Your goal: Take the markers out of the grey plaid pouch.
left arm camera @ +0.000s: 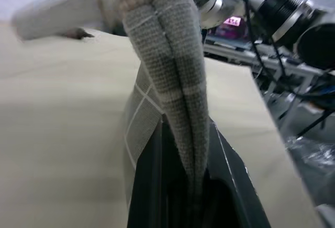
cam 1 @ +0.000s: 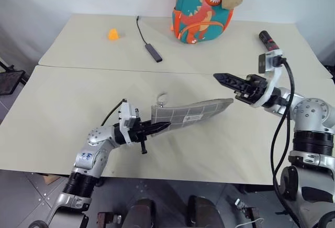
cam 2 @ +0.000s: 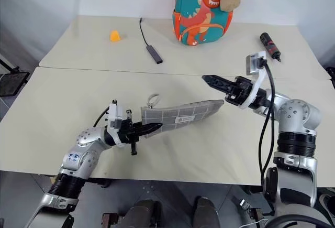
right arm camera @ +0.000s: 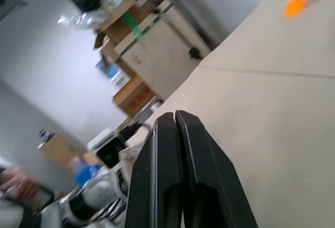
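The grey plaid pouch [cam 1: 191,111] is held up in the air above the near table, its ring pull [cam 1: 162,99] standing up near one end. My left gripper [cam 1: 166,126] is shut on that end, and in the left wrist view the pouch's edge [left arm camera: 172,81] rises from between the black fingers [left arm camera: 149,186]. My right gripper [cam 1: 217,76] hangs in the air just past the pouch's far end, shut with nothing in it; its pressed-together fingers [right arm camera: 162,149] show in the right wrist view. The markers are out of view.
On the far table stand a teal and orange dinosaur backpack [cam 1: 204,10], a black cable with a flat dongle [cam 1: 149,44], a small orange object [cam 1: 113,34] and a thick black cylinder with red marks [cam 1: 268,41]. A seam [cam 1: 104,69] divides the two tables.
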